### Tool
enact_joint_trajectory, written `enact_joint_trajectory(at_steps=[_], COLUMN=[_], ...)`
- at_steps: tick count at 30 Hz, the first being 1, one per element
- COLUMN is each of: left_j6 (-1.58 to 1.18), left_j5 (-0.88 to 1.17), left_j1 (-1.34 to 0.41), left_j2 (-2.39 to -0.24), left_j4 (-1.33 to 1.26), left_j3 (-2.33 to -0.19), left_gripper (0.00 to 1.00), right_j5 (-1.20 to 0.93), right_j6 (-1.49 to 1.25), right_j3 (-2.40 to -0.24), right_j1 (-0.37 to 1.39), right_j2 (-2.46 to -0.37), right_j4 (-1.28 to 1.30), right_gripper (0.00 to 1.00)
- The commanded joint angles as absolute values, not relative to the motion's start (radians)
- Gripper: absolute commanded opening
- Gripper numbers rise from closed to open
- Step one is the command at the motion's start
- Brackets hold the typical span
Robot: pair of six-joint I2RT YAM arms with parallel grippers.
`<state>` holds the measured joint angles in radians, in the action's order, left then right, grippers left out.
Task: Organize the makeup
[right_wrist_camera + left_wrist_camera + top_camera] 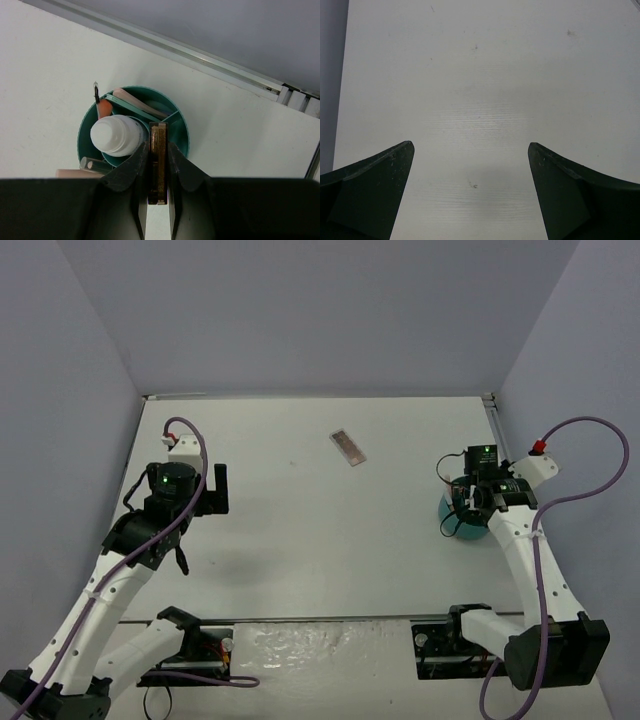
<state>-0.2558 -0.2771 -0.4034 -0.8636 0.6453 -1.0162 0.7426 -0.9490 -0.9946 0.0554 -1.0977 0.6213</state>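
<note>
My right gripper (158, 150) is shut on a flat brown palette (158, 155), held on edge over the round teal tub (182, 127). The tub holds a whitish bottle (116, 135), a pink stick (104, 107), a teal stick (132, 107) and a clear-capped stick (92, 164). In the top view the right gripper (470, 502) hangs over the tub (462, 528) at the right. A second brown-pink palette (348, 447) lies flat on the table at the back middle. My left gripper (470, 150) is open and empty over bare table; it shows in the top view (215, 490) at the left.
The white table (300, 530) is walled by grey panels. A metal rail (200, 57) runs along the table's right edge close behind the tub. Purple cables loop off both arms.
</note>
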Motion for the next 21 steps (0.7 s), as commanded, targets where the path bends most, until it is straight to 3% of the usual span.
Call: enact_joint_trajectory(at_steps=[1, 16, 21], left_j6=[-0.273, -0.273, -0.273], left_j5=[-0.272, -0.262, -0.259], left_j1=[-0.391, -0.383, -0.38], left_j2=[-0.873, -0.879, -0.879], left_j4=[0.586, 0.583, 0.581], left_j3=[-1.031, -1.025, -1.023], left_gripper=[0.97, 0.97, 0.97], right_j5=[0.758, 0.721, 0.72], right_j6=[-0.94, -0.928, -0.925], right_j3=[-0.984, -0.907, -0.905], right_j1=[0.035, 0.005, 0.005], right_j2=[-1.115, -1.158, -1.171], right_j4=[0.557, 0.502, 0.496], right_gripper=[0.06, 0.16, 0.35])
